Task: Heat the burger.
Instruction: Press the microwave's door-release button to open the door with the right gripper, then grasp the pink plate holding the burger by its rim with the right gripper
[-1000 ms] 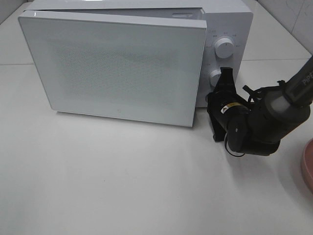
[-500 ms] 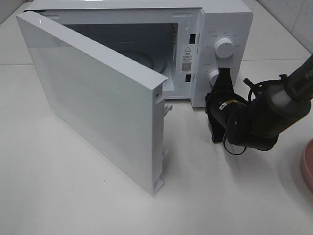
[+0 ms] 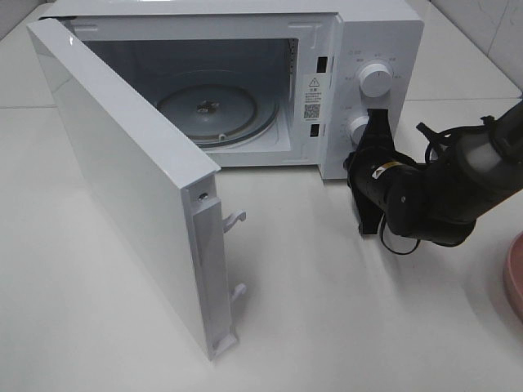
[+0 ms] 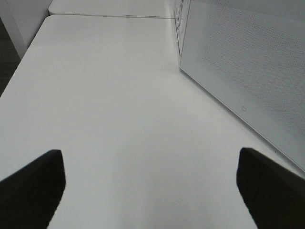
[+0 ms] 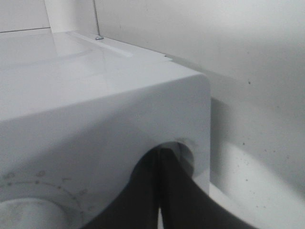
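The burger is out of view in every frame. The white microwave (image 3: 384,33) stands at the back of the table with its door (image 3: 122,171) swung wide open to the left. The glass turntable (image 3: 216,106) inside is bare. My right gripper (image 3: 374,131) is shut, with its tips by the lower knob (image 3: 358,129) on the control panel. In the right wrist view the dark fingers (image 5: 159,191) lie together against the microwave's front corner. My left gripper (image 4: 152,191) is open and empty over bare table, beside the door's outer face (image 4: 248,71).
The edge of a round pink plate (image 3: 515,273) shows at the far right of the table. The upper knob (image 3: 374,79) sits above my right gripper. The open door juts far out over the table's front left.
The microwave door has swung from nearly shut to wide open, baring the turntable. My right gripper has stayed by the control panel.
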Robot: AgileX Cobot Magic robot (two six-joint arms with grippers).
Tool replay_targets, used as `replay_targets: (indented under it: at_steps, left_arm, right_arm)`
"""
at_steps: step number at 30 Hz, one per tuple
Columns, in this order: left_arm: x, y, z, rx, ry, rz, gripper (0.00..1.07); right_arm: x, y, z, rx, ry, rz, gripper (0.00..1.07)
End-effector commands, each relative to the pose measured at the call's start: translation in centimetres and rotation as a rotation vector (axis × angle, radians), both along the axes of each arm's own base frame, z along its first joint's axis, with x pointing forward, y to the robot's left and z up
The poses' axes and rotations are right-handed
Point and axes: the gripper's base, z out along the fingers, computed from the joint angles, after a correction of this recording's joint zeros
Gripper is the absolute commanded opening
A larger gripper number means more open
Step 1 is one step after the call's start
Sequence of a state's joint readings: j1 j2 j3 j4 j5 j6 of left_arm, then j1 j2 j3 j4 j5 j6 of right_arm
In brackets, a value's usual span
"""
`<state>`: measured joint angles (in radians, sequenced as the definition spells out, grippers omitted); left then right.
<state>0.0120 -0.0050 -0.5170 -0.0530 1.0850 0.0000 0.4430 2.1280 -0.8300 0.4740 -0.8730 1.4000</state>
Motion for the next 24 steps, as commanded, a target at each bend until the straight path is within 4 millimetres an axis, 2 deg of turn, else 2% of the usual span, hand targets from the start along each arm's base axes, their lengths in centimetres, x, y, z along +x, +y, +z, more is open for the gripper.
replay_targets:
  at_steps: [1, 14, 24]
  left_arm:
    - [0.0, 0.0, 0.1, 0.002, -0.019, -0.003, 0.9]
    - [0.0, 0.0, 0.1, 0.002, -0.019, -0.003, 0.9]
    - [0.0, 0.0, 0.1, 0.002, -0.019, -0.003, 0.9]
  right_arm:
    - [0.8, -0.1, 3.0, -0.012, -0.203, 0.027, 0.0]
    - [-1.7, -0.2, 2.4, 0.006, -0.11, 0.121, 0.0]
    - [-4.4, -1.0, 3.3, -0.013, -0.036, 0.164, 0.0]
